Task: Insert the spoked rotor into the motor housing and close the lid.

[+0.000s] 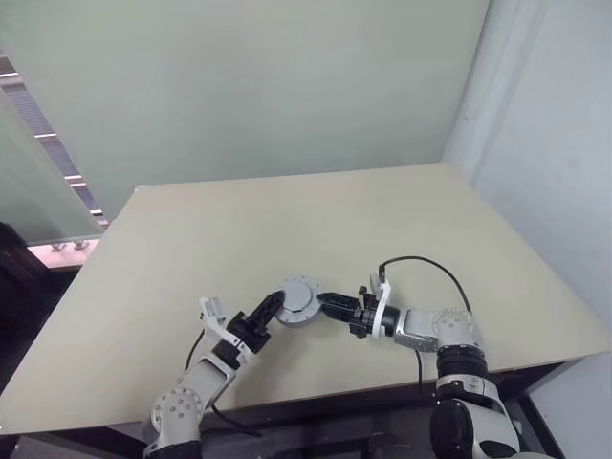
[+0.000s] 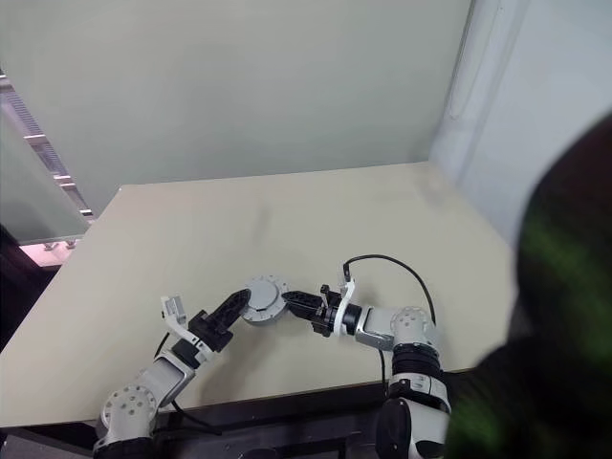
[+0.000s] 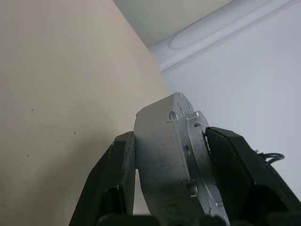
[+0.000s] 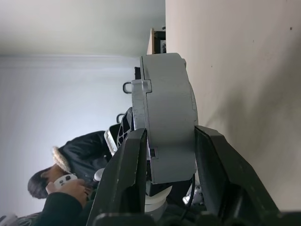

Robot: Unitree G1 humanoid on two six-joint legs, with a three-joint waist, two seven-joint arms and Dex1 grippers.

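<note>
A grey round motor housing (image 1: 298, 301) hangs low over the beige table (image 1: 287, 220), flat face up; I cannot tell if it touches the tabletop. The lid (image 3: 192, 136) sits on it as a flanged grey plate with a small centre piece. My left gripper (image 1: 271, 308) comes in from the left, shut on the unit across its thickness, one finger (image 3: 117, 165) under the body and the other over the lid. My right gripper (image 1: 327, 304) comes in from the right, shut on the same unit (image 4: 171, 117). The spoked rotor is out of view.
A black cable (image 1: 430, 268) loops up from my right wrist. The table's front edge (image 1: 316, 402) runs just behind both arms, and pale walls close off the back and right. A person (image 4: 70, 160) in a dark jacket holding a controller stands on the near side of the table.
</note>
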